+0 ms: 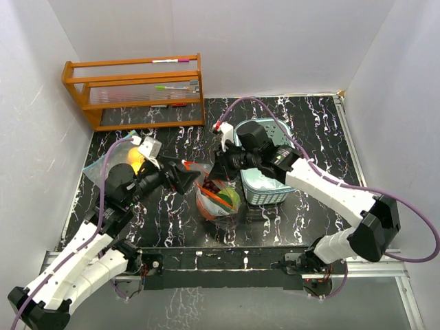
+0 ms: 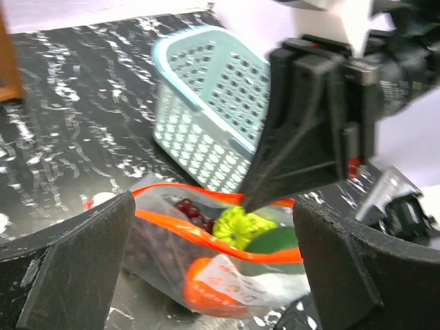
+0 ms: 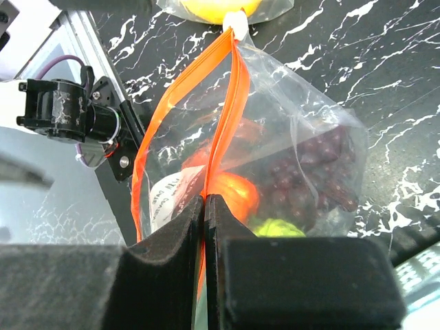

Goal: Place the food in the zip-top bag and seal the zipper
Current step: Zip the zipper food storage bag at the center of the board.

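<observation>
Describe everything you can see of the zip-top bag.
The zip-top bag is clear, crinkled plastic with an orange zipper strip and a white printed label. It rests on the black marbled table, beside the teal basket. Inside are purple grapes, an orange-red fruit and a bumpy green fruit. The right pincer is shut on the zipper; beyond it the strips spread apart, leaving the mouth partly open. The left pincer faces it, open.

Tight round the bag (image 1: 218,201); basket (image 1: 267,184) just beside it on the rt, right pincer (image 3: 205,203) nipping the zip (image 3: 221,103) from behind, left pincer (image 1: 188,174) gaping at its left; open desk (image 1: 172,221) on the near side; rack (image 1: 134,93) well off, back-left.
</observation>
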You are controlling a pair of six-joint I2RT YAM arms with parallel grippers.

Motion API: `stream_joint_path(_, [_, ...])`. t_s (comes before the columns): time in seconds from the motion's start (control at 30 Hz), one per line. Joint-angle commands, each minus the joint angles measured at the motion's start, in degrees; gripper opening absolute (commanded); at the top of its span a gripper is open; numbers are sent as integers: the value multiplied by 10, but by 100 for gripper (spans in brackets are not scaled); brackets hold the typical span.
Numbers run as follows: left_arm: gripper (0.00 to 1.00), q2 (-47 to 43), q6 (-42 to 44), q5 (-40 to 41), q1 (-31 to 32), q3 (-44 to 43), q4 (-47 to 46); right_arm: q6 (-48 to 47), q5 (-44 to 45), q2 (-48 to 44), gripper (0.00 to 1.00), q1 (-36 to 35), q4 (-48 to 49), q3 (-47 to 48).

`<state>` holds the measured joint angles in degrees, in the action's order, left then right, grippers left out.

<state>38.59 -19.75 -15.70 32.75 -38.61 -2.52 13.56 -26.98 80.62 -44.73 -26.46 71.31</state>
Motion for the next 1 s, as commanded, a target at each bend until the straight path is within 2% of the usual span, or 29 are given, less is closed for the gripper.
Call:
stream_joint_path(0.0, [97, -2, 8, 142, 0, -26, 52, -26, -17, -39, 8, 7, 8, -3])
stream_joint_path(0.17, [97, 14, -48, 222, -7, -26, 86, -29, -19, -48, 7, 13, 3, -13])
stream_joint_path(0.3, [94, -12, -21, 225, -18, 25, 43, -39, -22, -53, 8, 18, -6, -14])
stream_joint_path(0.37, [85, -47, -3, 205, -28, 56, 4, -45, -27, -55, 8, 23, -11, -15])
stream_joint_path(0.43, [74, -78, 51, 165, -30, 85, -44, -50, -32, -56, 8, 27, -17, -15])
stream_joint_path(0.5, [61, -96, 112, 157, -30, 92, -44, -57, -39, -55, 7, 30, -22, -15])
stream_joint_path(0.53, [51, -102, 143, 155, -30, 90, -35, -61, -43, -56, 8, 32, -24, -15])
stream_joint_path(0.57, [47, -106, 177, 136, -31, 90, -31, -64, -46, -56, 8, 34, -27, -14])
stream_joint_path(0.63, [47, -109, 227, 87, -31, 91, -31, -74, -61, -57, 8, 38, -29, -15])
stream_joint_path(0.67, [52, -107, 246, 53, -31, 93, -35, -80, -70, -58, 8, 40, -29, -15])
stream_joint_path(0.8, [57, -75, 270, -49, -31, 109, -77, -107, -110, -61, 8, 47, -32, -13])
stream_joint_path(0.97, [67, -43, 311, -72, -31, 131, -104, -137, -127, -63, 8, 52, -51, -5])
